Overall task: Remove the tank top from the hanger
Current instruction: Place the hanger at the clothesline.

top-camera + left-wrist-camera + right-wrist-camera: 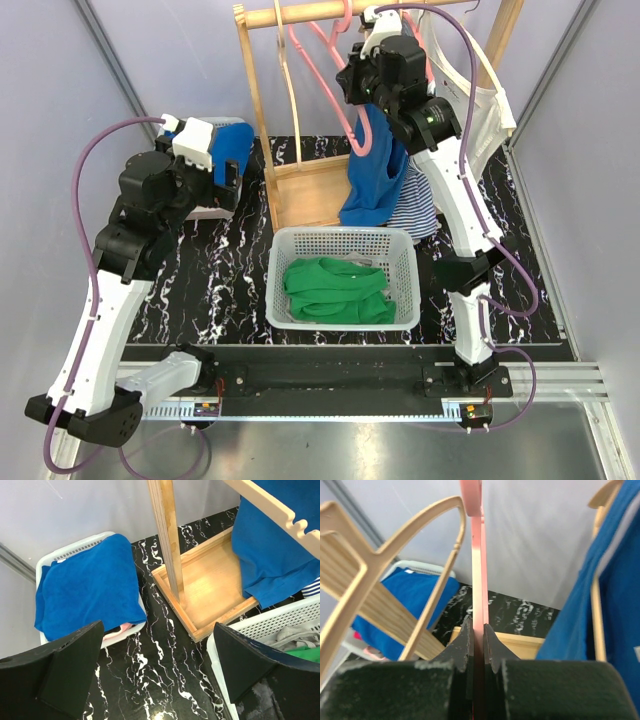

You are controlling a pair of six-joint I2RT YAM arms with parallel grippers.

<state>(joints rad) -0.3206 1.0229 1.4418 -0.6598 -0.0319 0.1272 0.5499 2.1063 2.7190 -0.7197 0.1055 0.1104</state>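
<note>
At the near edge of the black marbled table (230, 290) a white mesh basket (285, 260) is seen, with a green garment (335, 292) bunched inside it. To its left the left gripper (160, 665) is held above the table with its fingers spread wide and nothing between them. Just beyond it a smaller white basket (55, 555) is covered by a folded blue towel (85, 585). Behind the mesh basket the wooden rack (167, 535) is planted on its tray-like base (210, 587). The blue tank top (372, 185) is draped down in front of that base, its hem reaching the far rim of the mesh basket, and a striped garment (415, 205) is tucked just beside it on the right. Higher up, the right gripper (476, 632) is pressed together on the thin pink hanger (479, 570) — the plastic is pinched edge-on between the two fingers. Pale wooden hangers (395, 560) are crowded to the left of the pink one, while blue cloth is seen close on the right. Which hanger carries the tank top cannot be told. Farthest back — at the rack's right end — a white garment (480, 100) is hung on a wooden hanger.
</note>
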